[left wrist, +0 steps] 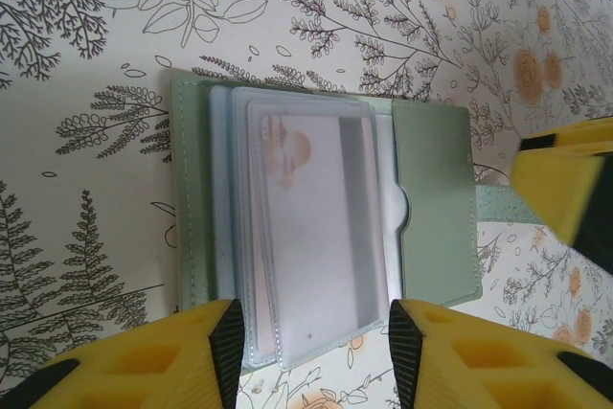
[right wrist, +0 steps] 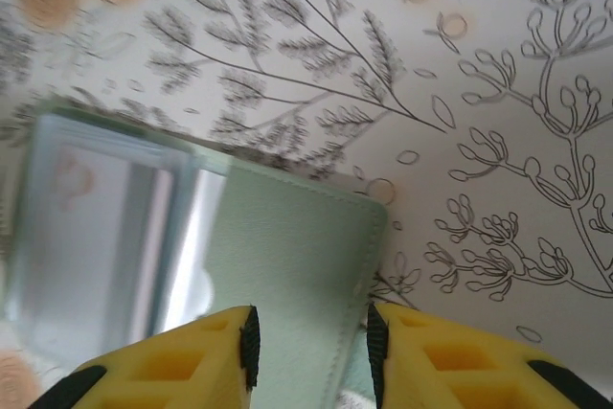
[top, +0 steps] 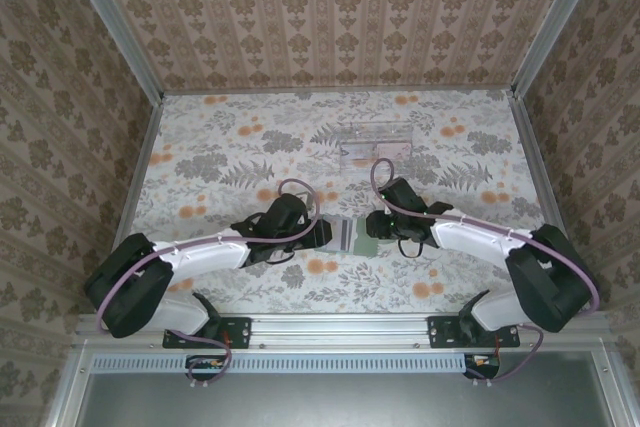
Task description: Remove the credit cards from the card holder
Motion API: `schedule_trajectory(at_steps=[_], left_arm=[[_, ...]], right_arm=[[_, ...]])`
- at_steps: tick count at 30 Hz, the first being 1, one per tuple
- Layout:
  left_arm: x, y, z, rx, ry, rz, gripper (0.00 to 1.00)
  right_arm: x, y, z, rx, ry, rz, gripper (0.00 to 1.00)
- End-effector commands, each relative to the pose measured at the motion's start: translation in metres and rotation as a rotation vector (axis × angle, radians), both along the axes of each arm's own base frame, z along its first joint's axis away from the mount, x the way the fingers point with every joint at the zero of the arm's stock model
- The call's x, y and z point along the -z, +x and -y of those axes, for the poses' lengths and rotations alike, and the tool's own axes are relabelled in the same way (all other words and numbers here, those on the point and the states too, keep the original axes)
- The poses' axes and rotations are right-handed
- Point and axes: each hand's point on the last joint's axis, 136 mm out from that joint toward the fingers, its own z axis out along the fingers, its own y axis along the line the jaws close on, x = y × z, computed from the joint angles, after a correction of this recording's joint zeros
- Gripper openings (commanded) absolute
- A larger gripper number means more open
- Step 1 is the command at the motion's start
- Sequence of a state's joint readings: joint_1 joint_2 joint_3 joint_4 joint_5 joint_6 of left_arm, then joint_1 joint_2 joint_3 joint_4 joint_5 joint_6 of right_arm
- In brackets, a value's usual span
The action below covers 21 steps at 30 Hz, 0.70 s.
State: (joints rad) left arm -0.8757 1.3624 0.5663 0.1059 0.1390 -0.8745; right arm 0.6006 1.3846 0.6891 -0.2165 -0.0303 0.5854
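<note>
card holder (left wrist: 431,198) lies open; left jaws flank its sleeves (left wrist: 306,237), right jaws its flap (right wrist: 287,256); grip unclear.

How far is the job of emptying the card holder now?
Done: the card holder lies open on the table. In hand: the left gripper straddles its clear sleeves and the right gripper sits over the green flap, both with jaws apart. Left: the pulling itself; the pale pink card sits inside a sleeve.

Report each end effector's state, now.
Left end effector: flanking the card holder's sleeves; grip cannot be told.
Right end effector: open above the card holder's cover, holding nothing.
</note>
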Motion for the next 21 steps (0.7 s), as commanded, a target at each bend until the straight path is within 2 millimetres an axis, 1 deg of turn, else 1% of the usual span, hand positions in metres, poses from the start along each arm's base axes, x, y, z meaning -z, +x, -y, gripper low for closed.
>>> schedule_trajectory(at_steps=[1,5,6,7,11,15,21], left_arm=[[-0.009,0.003,0.009,0.025,-0.018,0.019,0.46],[-0.008,0.004,0.011,0.032,-0.017,0.02,0.44],[-0.008,0.004,0.012,0.034,-0.018,0.019,0.44],[-0.008,0.004,0.013,0.038,-0.019,0.019,0.44],[-0.007,0.004,0.017,0.051,-0.019,0.014,0.41],[-0.005,0.005,0.019,0.06,-0.015,0.007,0.41],[0.001,0.005,0.022,0.072,-0.004,-0.003,0.4]], right_arm=[[-0.009,-0.006,0.004,0.049,-0.01,-0.027,0.39],[0.007,-0.016,-0.002,0.057,0.018,-0.081,0.39],[0.008,-0.017,-0.004,0.053,0.02,-0.081,0.39],[0.017,-0.019,-0.004,0.053,0.003,-0.102,0.38],[0.033,-0.02,-0.007,0.048,-0.01,-0.132,0.37],[0.043,-0.02,-0.007,0.052,-0.031,-0.158,0.36],[0.049,-0.021,-0.004,0.052,-0.051,-0.168,0.36]])
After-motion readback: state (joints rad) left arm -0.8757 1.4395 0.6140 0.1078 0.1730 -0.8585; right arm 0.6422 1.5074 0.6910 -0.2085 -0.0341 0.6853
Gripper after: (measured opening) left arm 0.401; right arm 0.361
